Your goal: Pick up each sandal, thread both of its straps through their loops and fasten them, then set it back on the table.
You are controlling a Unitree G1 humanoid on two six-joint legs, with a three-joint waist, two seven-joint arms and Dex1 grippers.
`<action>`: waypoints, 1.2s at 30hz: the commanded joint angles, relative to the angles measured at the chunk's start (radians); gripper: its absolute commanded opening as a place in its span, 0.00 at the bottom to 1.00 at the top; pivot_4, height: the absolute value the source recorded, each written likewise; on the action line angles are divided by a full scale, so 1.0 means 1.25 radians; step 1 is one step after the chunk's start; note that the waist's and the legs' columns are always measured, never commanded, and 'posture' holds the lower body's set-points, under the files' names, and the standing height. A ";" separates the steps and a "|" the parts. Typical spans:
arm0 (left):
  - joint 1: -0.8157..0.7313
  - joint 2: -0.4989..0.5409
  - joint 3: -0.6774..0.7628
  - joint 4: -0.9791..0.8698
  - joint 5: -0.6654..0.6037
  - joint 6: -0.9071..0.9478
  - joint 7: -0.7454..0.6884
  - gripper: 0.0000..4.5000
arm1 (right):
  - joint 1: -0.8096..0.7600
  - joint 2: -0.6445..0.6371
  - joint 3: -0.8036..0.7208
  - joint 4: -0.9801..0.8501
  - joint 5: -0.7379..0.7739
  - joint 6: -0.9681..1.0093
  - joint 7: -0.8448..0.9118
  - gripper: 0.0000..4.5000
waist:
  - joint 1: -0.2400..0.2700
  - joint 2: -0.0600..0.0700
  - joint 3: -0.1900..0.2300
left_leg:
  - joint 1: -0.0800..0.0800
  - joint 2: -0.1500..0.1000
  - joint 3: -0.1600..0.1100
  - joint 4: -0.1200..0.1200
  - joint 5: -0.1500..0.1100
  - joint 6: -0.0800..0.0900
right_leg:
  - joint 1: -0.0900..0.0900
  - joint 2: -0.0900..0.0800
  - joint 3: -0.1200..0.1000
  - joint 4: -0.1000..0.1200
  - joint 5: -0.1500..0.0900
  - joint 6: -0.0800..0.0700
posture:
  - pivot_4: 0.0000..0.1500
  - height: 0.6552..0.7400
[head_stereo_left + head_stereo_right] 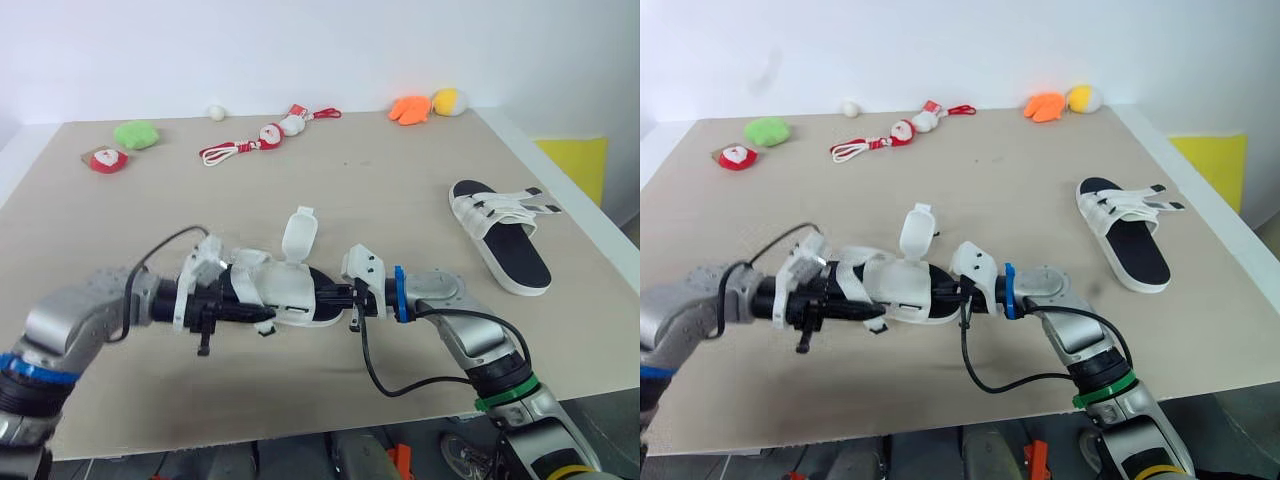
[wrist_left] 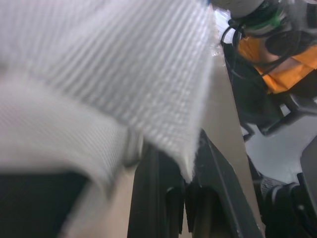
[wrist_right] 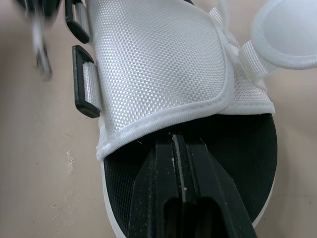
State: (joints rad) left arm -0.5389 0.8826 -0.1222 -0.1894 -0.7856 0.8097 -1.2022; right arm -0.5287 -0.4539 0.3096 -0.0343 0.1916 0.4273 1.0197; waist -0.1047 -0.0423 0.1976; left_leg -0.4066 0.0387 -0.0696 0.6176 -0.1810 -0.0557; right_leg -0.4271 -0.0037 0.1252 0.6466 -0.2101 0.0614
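I am seeing the right gripper pressed together on the black sole of the sandal, which is sitting between it and the left gripper; that one's grip I cannot tell. The beige table is stretching beyond both to a white wall.

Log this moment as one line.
left gripper at near sandal straps | right gripper shut on its other end | far sandal on table

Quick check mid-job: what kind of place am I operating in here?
Probably a test lab, not a home: a plain beige table against a blank white wall, a green toy and an orange toy along its far edge, with a near sandal and a far sandal as props.
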 commanded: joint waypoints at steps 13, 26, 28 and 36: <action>-0.332 -0.009 -0.234 0.297 0.150 -0.083 -0.330 0.01 | 0.015 0.012 0.023 -0.012 -0.017 0.010 -0.017 0.00 | -0.001 0.000 0.000 | 0.000 0.005 -0.001 0.000 -0.001 0.001 | 0.000 0.006 0.000 0.001 0.000 0.000 | 1.00 1.00; -0.492 -0.033 -0.383 0.495 0.082 -0.178 -0.330 0.01 | 0.028 0.018 0.022 -0.037 -0.013 0.030 -0.032 0.00 | -0.001 0.000 0.000 | -0.001 0.007 -0.001 0.000 -0.001 0.001 | -0.003 0.010 0.001 0.002 0.000 0.000 | 1.00 1.00; -0.494 -0.028 -0.386 0.493 0.058 -0.167 -0.330 0.01 | 0.031 0.017 0.023 -0.041 -0.012 0.032 -0.035 0.00 | -0.001 0.000 0.000 | -0.001 0.007 -0.001 0.000 -0.001 0.002 | -0.003 0.010 0.002 0.003 0.000 0.000 | 1.00 1.00; -0.459 0.010 -0.445 0.449 0.042 -0.175 -0.330 0.01 | 0.028 0.018 0.022 -0.043 -0.012 0.038 -0.037 0.00 | 0.000 0.000 0.000 | -0.002 0.007 -0.001 0.000 -0.001 0.002 | -0.005 0.010 0.002 0.004 -0.001 -0.001 | 1.00 1.00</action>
State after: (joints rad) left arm -1.1111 0.8728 -0.6711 0.4086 -0.7185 0.5934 -1.6148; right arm -0.5060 -0.4321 0.3165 -0.0846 0.1824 0.4625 0.9757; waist -0.1053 -0.0421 0.1977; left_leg -0.4090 0.0480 -0.0712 0.6176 -0.1825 -0.0530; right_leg -0.4335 0.0091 0.1280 0.6522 -0.2109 0.0601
